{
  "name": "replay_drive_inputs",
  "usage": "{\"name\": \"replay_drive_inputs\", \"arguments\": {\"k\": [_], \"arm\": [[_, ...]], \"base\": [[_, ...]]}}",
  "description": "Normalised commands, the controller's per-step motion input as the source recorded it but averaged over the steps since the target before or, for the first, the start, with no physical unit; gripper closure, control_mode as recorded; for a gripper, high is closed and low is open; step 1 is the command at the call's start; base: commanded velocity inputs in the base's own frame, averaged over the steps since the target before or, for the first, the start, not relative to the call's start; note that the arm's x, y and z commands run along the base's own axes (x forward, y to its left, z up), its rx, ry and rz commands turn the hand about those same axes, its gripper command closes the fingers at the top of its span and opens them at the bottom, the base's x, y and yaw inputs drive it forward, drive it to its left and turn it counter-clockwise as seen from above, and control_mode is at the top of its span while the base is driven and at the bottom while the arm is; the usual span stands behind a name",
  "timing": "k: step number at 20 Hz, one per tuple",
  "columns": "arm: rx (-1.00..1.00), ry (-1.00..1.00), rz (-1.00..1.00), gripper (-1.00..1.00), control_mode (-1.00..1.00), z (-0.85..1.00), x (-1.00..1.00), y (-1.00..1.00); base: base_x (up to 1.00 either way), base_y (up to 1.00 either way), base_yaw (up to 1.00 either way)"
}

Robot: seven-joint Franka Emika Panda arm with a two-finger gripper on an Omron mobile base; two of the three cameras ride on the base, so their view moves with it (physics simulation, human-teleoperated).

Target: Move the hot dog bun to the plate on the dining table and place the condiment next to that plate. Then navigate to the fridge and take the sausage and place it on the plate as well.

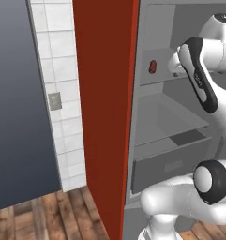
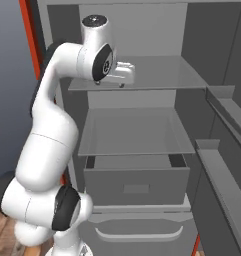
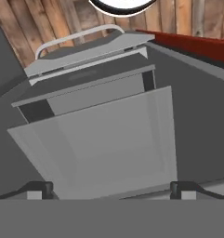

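The fridge (image 1: 170,117) stands open in front of me, with grey shelves and a drawer inside. The sausage (image 1: 153,66), small and dark red-brown, stands on the upper shelf (image 2: 157,75) close to the left wall. My gripper (image 1: 176,70) hovers over that shelf just right of the sausage, pointing down. Its fingertips (image 3: 41,188) stand wide apart with nothing between them, so the gripper (image 3: 113,189) is open. From the right base, the gripper (image 2: 110,83) hangs above the shelf's left front and my arm hides the sausage. The hot dog bun, plate, condiment and dining table are out of view.
A tall red panel (image 1: 107,117) borders the fridge on the left, with white wall tiles (image 1: 58,93) beyond. A glass lower shelf (image 2: 132,132) and a pulled-out grey drawer (image 2: 134,185) sit below. Door shelves (image 2: 222,165) jut out on the right. Wood floor (image 1: 48,211) lies below.
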Motion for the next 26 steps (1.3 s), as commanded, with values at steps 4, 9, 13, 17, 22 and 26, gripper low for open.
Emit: {"name": "replay_drive_inputs", "arguments": {"k": [4, 9, 13, 17, 22, 26], "arm": [[0.13, 0.00, -0.08, -1.00, -1.00, 0.16, 0.68, 0.00], [0.02, -0.11, -0.16, -1.00, -1.00, 0.00, 0.49, 0.00], [0.00, -0.08, -0.18, -1.00, -1.00, -0.01, 0.61, 0.22], [0.01, -0.04, -0.08, -1.00, -1.00, -0.20, 0.35, 0.27], [0.05, 0.01, 0.00, -1.00, -1.00, -0.22, 0.31, 0.00], [0.02, 0.03, 0.00, -1.00, -1.00, -0.26, 0.40, 0.00]], "base": [[0.00, 0.00, 0.00], [0.00, 0.00, 0.00], [0.00, 0.00, 0.00], [0.00, 0.00, 0.00], [0.00, 0.00, 0.00], [0.00, 0.00, 0.00]]}}
